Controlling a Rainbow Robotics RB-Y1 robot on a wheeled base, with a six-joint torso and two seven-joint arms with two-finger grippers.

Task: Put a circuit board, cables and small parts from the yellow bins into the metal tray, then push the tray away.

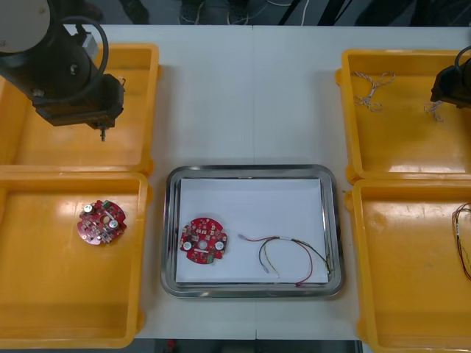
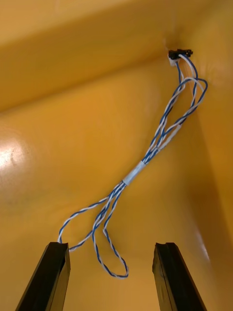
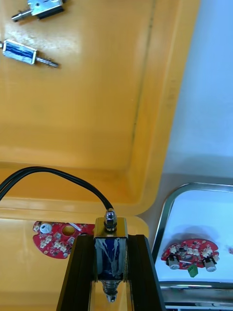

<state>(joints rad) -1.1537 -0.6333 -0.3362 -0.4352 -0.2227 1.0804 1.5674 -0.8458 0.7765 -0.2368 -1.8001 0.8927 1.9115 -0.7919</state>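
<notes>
Near the tabletop's front edge, the metal tray (image 1: 250,170) holds a red circuit board (image 1: 204,239). Over the far-left yellow bin (image 1: 140,51), the left claw (image 3: 110,243) clamps a small metal part (image 3: 110,255). Toward the far-right corner, the right claw (image 2: 111,250) gapes above a twisted blue and white cable (image 2: 133,172).

Tabletop (image 1: 250,95), light, one. Carries directly:
- far left yellow bin (image 1: 73,151)
- near left yellow bin (image 1: 44,287)
- far right yellow bin (image 1: 401,143)
- near right yellow bin (image 1: 412,287)
- metal tray (image 1: 170,243), between the near bins, just beside each.
</notes>
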